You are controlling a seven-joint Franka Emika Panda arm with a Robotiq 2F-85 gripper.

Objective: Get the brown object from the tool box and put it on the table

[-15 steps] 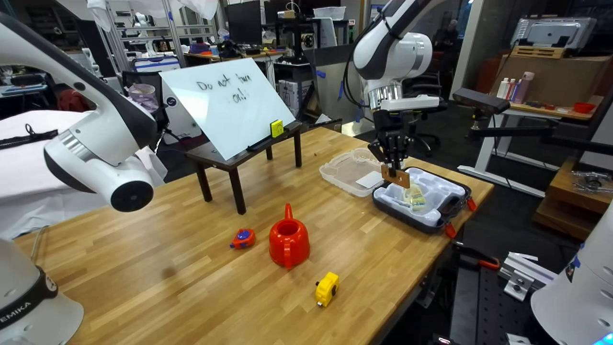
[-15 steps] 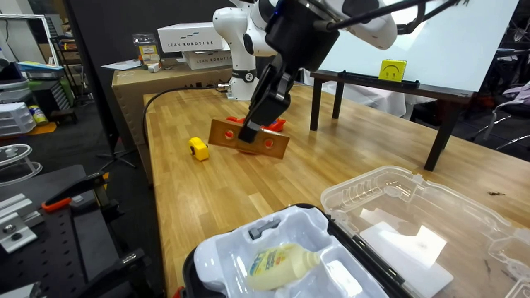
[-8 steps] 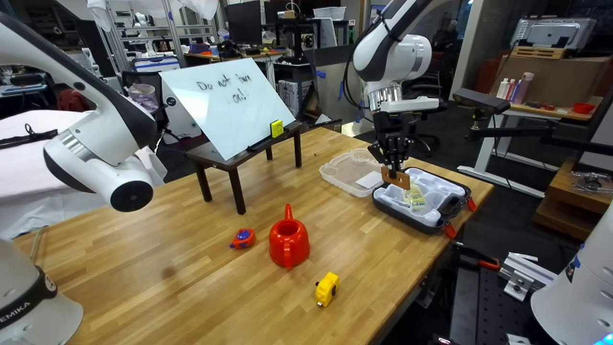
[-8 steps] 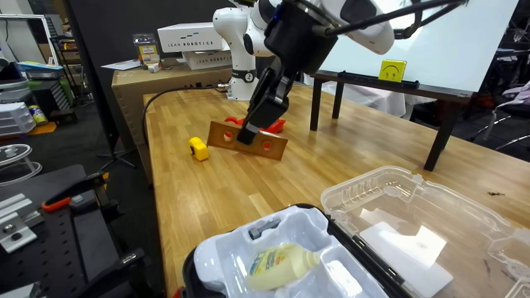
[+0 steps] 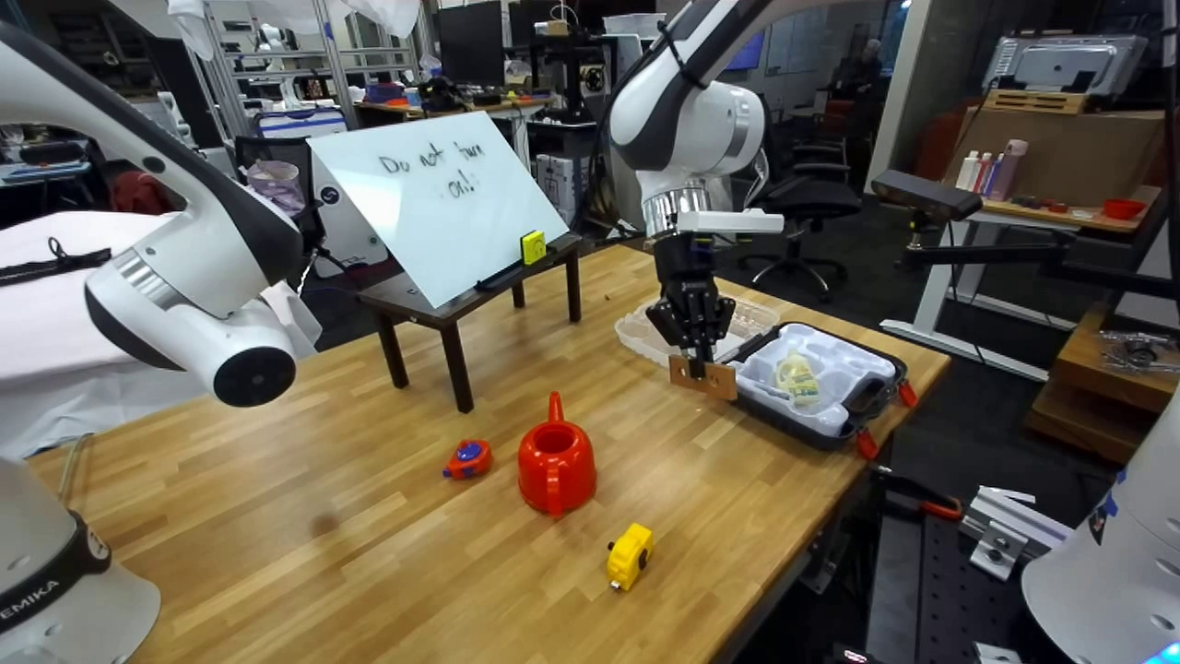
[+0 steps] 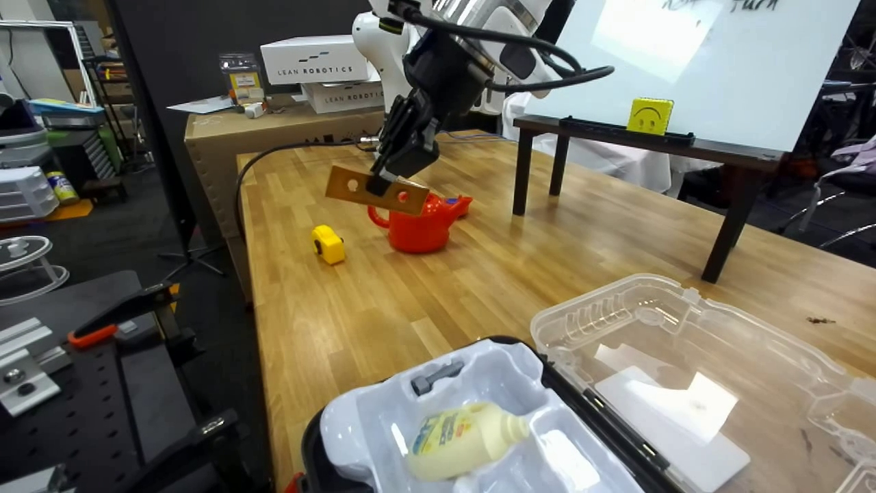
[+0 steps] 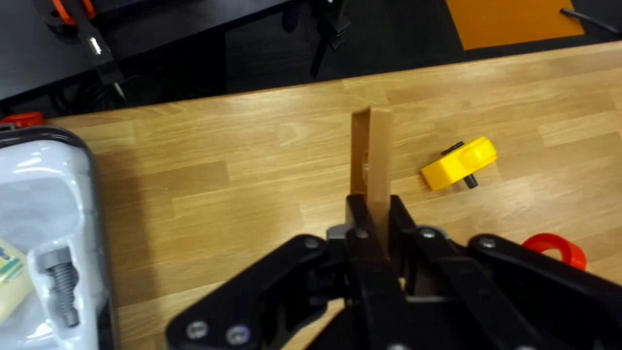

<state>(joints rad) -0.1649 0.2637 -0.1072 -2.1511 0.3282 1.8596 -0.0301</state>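
Observation:
The brown object (image 5: pixel 720 382) is a flat oblong plate with two holes, also seen in an exterior view (image 6: pixel 339 183) and edge-on in the wrist view (image 7: pixel 381 155). My gripper (image 5: pixel 702 365) is shut on its middle and holds it up, slightly tilted. In the wrist view the fingers (image 7: pixel 374 209) pinch it from both sides. The plate hangs above the wooden table (image 5: pixel 369 516), just beside the tool box (image 5: pixel 784 422). The open tool box, dark-rimmed with a white insert, also shows in an exterior view (image 6: pixel 345 424); a pale yellow bottle (image 6: pixel 465 441) and a grey bolt (image 6: pixel 436 378) lie inside.
A red teapot (image 5: pixel 556 470), a red-blue tape measure (image 5: pixel 468 458) and a yellow tape measure (image 5: pixel 630 557) stand on the table. The clear lid (image 6: pixel 657 301) lies open beside the box. A dark stand (image 5: pixel 433 314) bears a tilted white board. Another arm (image 5: pixel 212 258) reaches over the table.
My gripper has carried the brown object from over the tool box's edge to beside the box, over the table toward the teapot side. It was nearly still between the earlier frames.

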